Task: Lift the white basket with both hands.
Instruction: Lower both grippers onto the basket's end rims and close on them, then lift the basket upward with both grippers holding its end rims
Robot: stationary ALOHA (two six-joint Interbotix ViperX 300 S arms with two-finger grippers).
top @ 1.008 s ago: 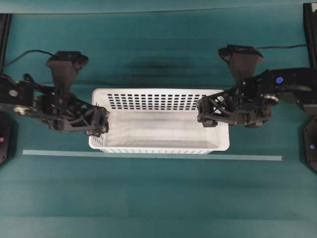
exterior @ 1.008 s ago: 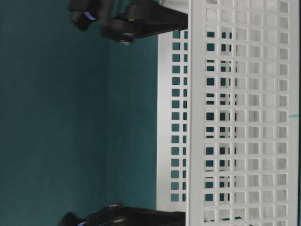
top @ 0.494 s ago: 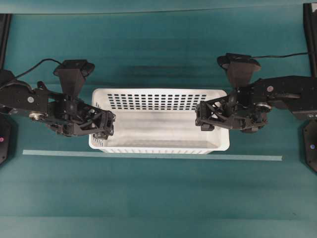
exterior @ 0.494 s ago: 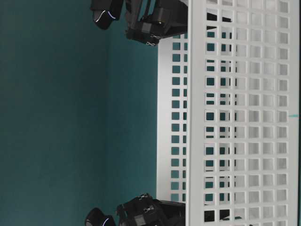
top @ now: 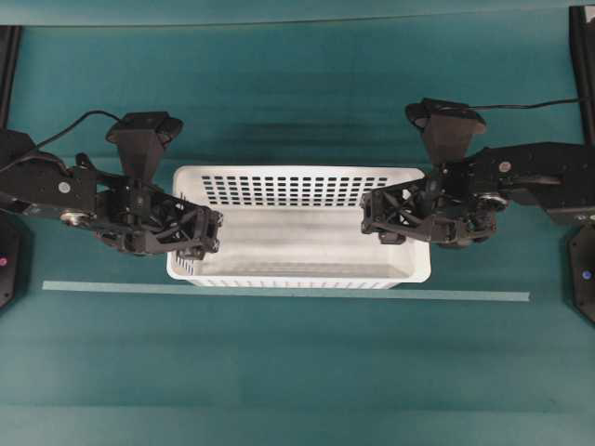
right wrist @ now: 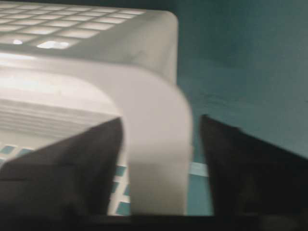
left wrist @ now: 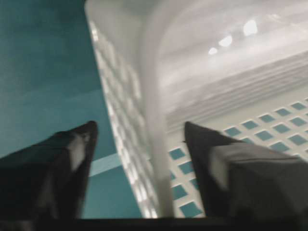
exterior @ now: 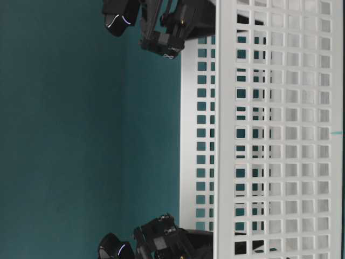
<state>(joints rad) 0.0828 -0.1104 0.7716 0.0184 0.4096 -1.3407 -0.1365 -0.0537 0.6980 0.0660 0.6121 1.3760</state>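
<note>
The white basket (top: 297,172) sits on the teal table between both hands. My left gripper (top: 199,243) straddles the basket's left end wall. In the left wrist view, the gripper (left wrist: 139,124) has one finger outside and one inside the rim (left wrist: 153,86), with gaps on both sides, so it is open. My right gripper (top: 379,223) straddles the right end wall. In the right wrist view, the gripper (right wrist: 161,119) has its inner finger (right wrist: 72,168) against the rolled rim (right wrist: 149,96), and a narrow gap shows at the outer finger. The basket (exterior: 269,135) rests on the table.
A pale tape strip (top: 279,292) runs across the table just in front of the basket. Black arm bases stand at the left edge (top: 7,260) and the right edge (top: 584,269). Teal tabletop (top: 297,372) surrounds the basket.
Both grippers have moved a little further in over the basket's end walls, and their jaws have narrowed around the rims. The basket has not moved.
</note>
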